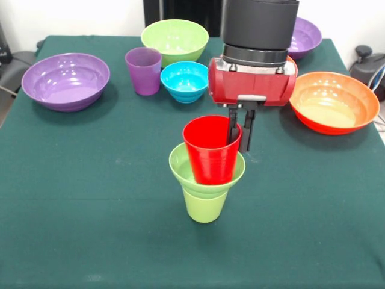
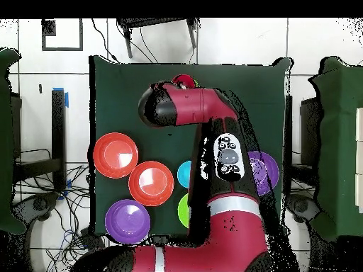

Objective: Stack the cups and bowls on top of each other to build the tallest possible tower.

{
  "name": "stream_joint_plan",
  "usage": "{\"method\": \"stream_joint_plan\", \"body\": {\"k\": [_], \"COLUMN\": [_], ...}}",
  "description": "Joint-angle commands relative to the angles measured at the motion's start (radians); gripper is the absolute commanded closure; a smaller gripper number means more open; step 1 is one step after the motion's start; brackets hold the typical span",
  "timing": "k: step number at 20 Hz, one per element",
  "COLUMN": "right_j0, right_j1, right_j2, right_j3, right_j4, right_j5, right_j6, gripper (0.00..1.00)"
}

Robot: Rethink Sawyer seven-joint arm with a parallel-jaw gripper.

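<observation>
Red cup (image 1: pixel 210 150) sits tilted in the small lime-green bowl (image 1: pixel 180 165), which rests on the lime-green cup (image 1: pixel 205 206) mid-worktop (image 1: pixel 90 198); the hand (image 1: pixel 240 127) has its fingers closed over the red cup's rim — one inside, one outside; behind stand the purple cup (image 1: pixel 144 70), small blue bowl (image 1: pixel 184 80) and medium lime-green bowl (image 1: pixel 174 40).

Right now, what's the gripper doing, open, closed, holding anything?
Gripper: closed on the rim of the red cup, one finger inside and one outside; the cup sits in the small lime-green bowl.
</observation>
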Motion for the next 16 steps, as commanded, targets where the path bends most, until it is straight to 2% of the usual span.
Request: {"method": "stream_joint_plan", "body": {"k": [1,5,16], "right_j0": [-0.040,-0.051,-0.060], "right_j1": [0.078,0.095,0.078], "right_j2": [0.091,0.105,0.108], "right_j3": [-0.135,-0.173,-0.107], "right_j4": [-0.040,-0.043,-0.046], "right_j5": [0.189,0.210,0.194], "right_j6": [-0.143,-0.159,-0.130], "gripper": [1.00,1.00,1.00]}}
